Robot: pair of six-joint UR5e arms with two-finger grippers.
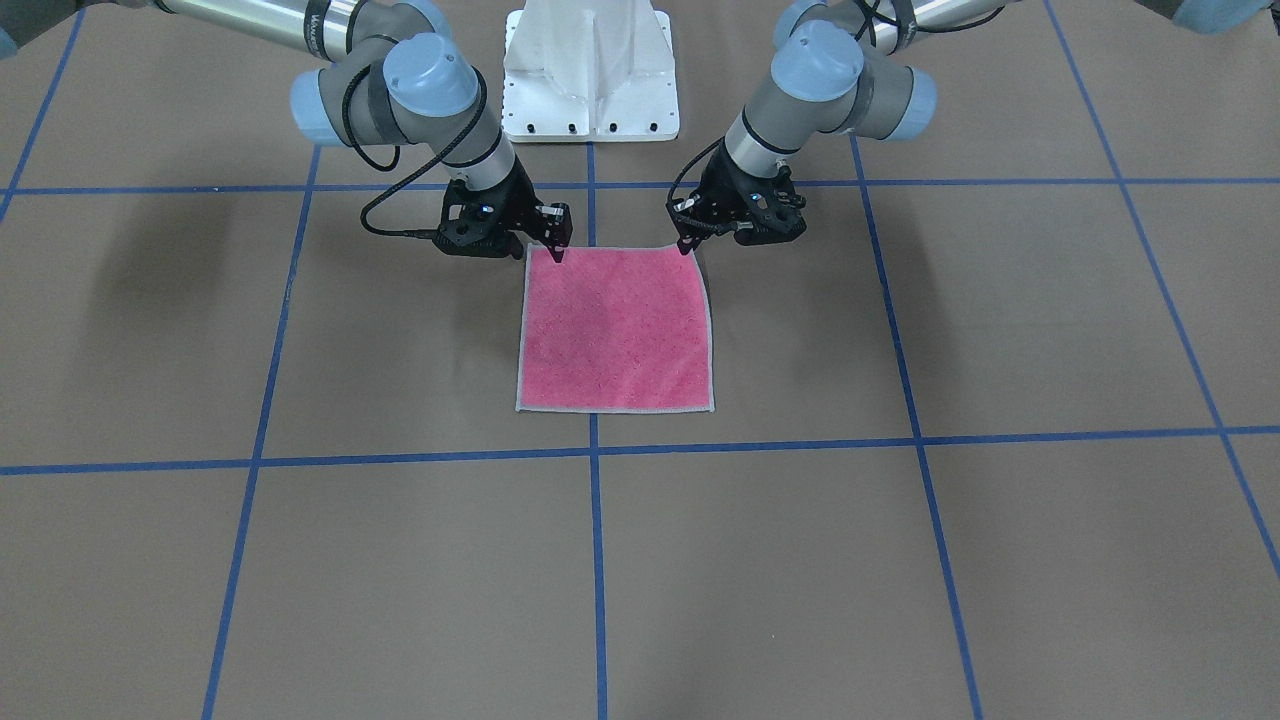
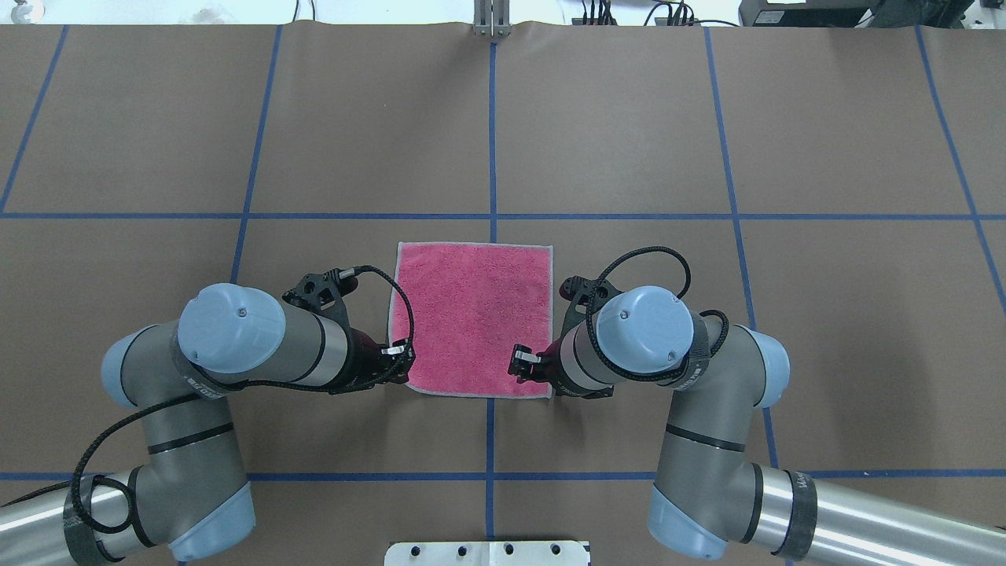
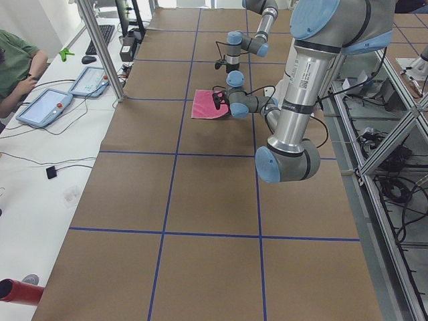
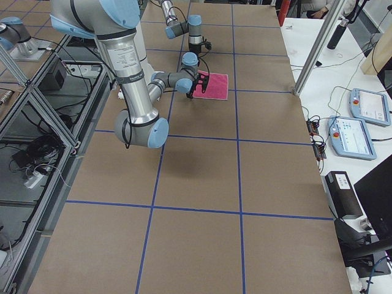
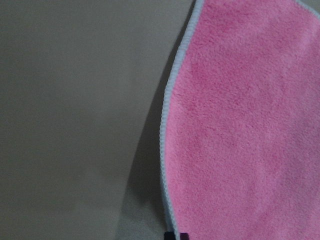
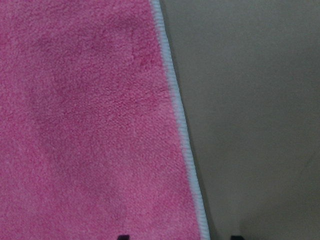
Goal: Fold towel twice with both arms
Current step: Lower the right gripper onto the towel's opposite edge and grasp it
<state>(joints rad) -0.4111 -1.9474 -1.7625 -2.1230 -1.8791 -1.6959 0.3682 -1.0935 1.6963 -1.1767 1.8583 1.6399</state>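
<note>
We see a small square pink terry towel [image 2: 471, 314], pink face up, with light grey stitched edging all round. It is unfolded, a single layer. It lies on the brown paper-covered surface [image 1: 900, 560], just in front of the white bolted pedestal [image 1: 590, 70] and centred on it, straddling the blue tape line [image 1: 597, 560] that runs out from the pedestal. The towel edge farthest from the pedestal is straight and flat. The side edge on the robot's left curves, and in the left wrist view it throws a shadow on the surface, so it looks slightly raised there. We see no grey face.

The left pincer [image 1: 687, 240], black with two fingers, is at the pedestal-side corner of the towel on the robot's left. Its wrist view shows only slivers of the fingertips [image 5: 170, 235], pressed close together right on the grey edging, so it is pinching the towel's edge.

The right pincer [image 1: 555, 242] is at the other pedestal-side corner and is spread. In its wrist view the fingertips [image 6: 122, 236] stand well apart, one over the pink pile and one over bare surface, with the edging running between them. We cannot tell whether those tips touch the cloth.
</note>
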